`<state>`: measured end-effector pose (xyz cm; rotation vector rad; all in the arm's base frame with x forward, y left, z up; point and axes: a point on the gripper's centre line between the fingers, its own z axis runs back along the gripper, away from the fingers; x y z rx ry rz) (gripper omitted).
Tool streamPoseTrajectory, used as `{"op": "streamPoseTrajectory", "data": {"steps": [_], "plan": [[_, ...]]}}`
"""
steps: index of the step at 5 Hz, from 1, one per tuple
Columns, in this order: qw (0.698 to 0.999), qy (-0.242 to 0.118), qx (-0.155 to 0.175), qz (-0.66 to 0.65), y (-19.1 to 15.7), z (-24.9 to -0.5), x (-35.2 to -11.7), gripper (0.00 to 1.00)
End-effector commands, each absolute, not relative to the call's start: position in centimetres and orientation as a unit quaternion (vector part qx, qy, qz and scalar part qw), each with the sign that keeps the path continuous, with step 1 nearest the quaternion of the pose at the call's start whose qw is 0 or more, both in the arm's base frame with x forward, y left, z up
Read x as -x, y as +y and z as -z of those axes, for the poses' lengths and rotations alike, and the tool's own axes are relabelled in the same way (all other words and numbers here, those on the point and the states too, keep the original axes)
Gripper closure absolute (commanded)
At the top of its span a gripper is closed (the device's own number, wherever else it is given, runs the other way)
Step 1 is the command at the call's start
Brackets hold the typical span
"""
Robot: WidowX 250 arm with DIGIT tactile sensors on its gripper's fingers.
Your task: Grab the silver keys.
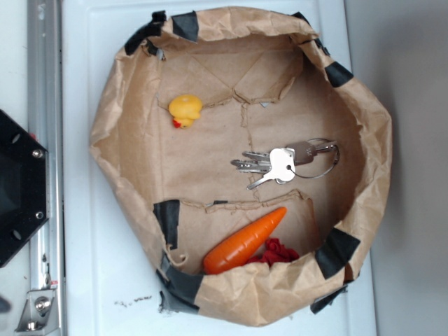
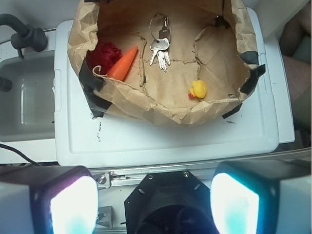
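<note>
Wrist view: the gripper [image 2: 155,200] hangs spread wide and empty, well short of the paper-bag basket [image 2: 161,109]. The silver keys [image 2: 160,48] lie on its floor toward the far rim, between the carrot [image 2: 123,64] and the yellow duck [image 2: 197,89].

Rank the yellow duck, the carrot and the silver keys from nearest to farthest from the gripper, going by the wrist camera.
In the wrist view the gripper sits at the bottom edge, outside the paper bag.
1. Yellow duck: nearest, near the bag's front wall, slightly right.
2. Carrot: farther in, on the left.
3. Silver keys: farthest, near the middle toward the back, though not far beyond the carrot.
</note>
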<state>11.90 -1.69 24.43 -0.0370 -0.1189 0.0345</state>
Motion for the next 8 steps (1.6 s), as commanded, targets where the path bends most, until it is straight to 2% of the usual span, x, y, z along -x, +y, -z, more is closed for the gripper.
{"op": "streamPoseTrajectory", "data": {"steps": [1,2,3,4,6,7,8], "plan": [[0.998,-0.059,0.018,-0.017,-1.7,-24.4,-11.9,0.0],[0.994,-0.111,-0.003,-0.007,-3.8,-22.2,-15.9,0.0],[0.996,-0.092,0.011,-0.005,-3.5,-21.1,-17.9,0.0],[0.995,-0.093,0.028,-0.01,-2.3,-19.3,-21.0,0.0],[0.987,-0.141,0.08,0.01,2.3,-16.4,-23.5,0.0],[0.982,-0.179,0.046,-0.028,3.1,-14.1,-24.5,0.0],[0.984,-0.179,0.014,-0.005,1.5,-11.4,-25.0,0.0]]}}
